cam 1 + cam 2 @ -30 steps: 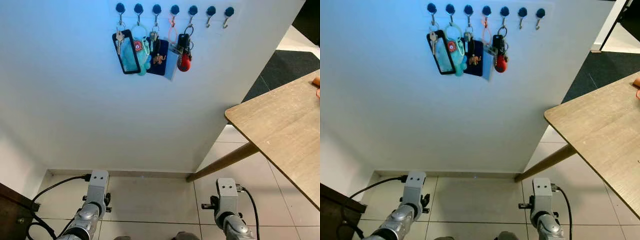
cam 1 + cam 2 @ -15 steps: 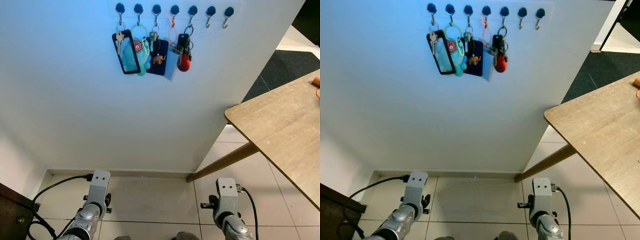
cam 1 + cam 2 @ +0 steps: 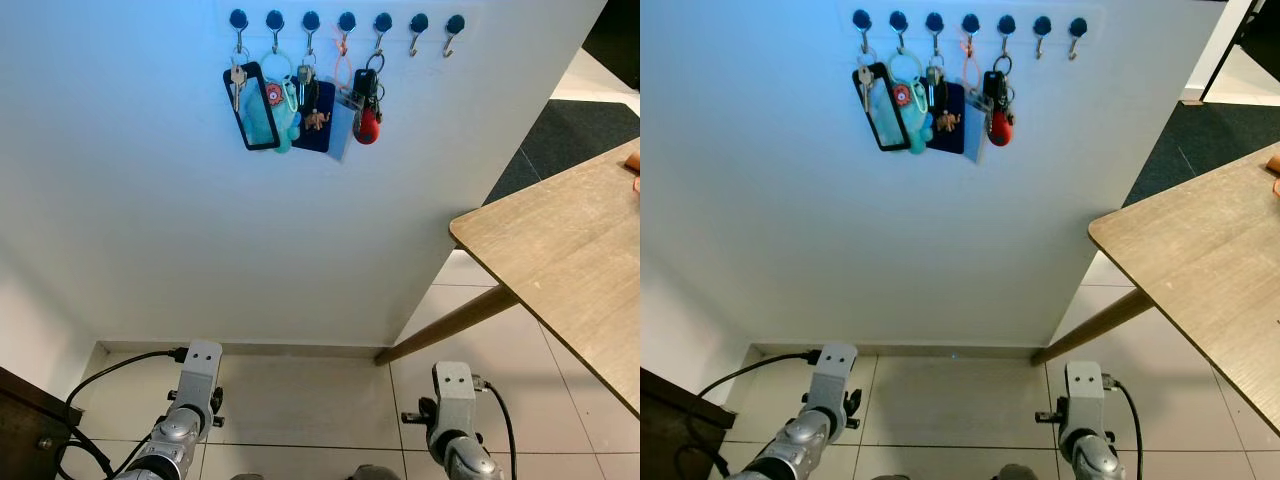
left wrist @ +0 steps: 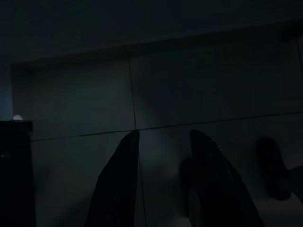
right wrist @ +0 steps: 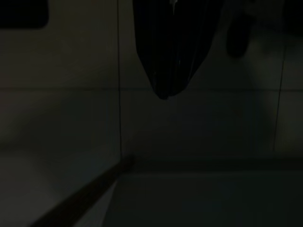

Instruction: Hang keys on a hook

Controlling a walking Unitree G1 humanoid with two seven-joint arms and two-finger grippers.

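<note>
A row of seven hooks (image 3: 345, 20) is mounted high on the white wall (image 3: 200, 220). The five hooks from the left end of the row carry keys (image 3: 300, 105) with tags and fobs, among them a black-framed tag (image 3: 252, 108), a teal charm, a dark blue tag and a red fob (image 3: 367, 125). The two hooks (image 3: 436, 24) at the right end of the row are bare. A wooden table (image 3: 565, 250) stands below and to the right of the hooks, its leg slanting down to the tiled floor (image 3: 300, 400) at the foot of the wall.

Both arms hang low over the floor, far below the hooks. In the left wrist view the left gripper (image 4: 163, 184) has its fingers parted with nothing between them. In the right wrist view the right gripper (image 5: 165, 52) appears clenched, fingers together as one dark mass; the view is too dark to tell whether anything is pinched there.

Judged step: the hanging seems finished, with keys on the hooks and the left arm at rest and the right arm moving. If another set remains to be hung, the next move calls for raising an arm the full height of the wall and slipping a ring over one of the bare hooks without disturbing the crowded neighbours.
</note>
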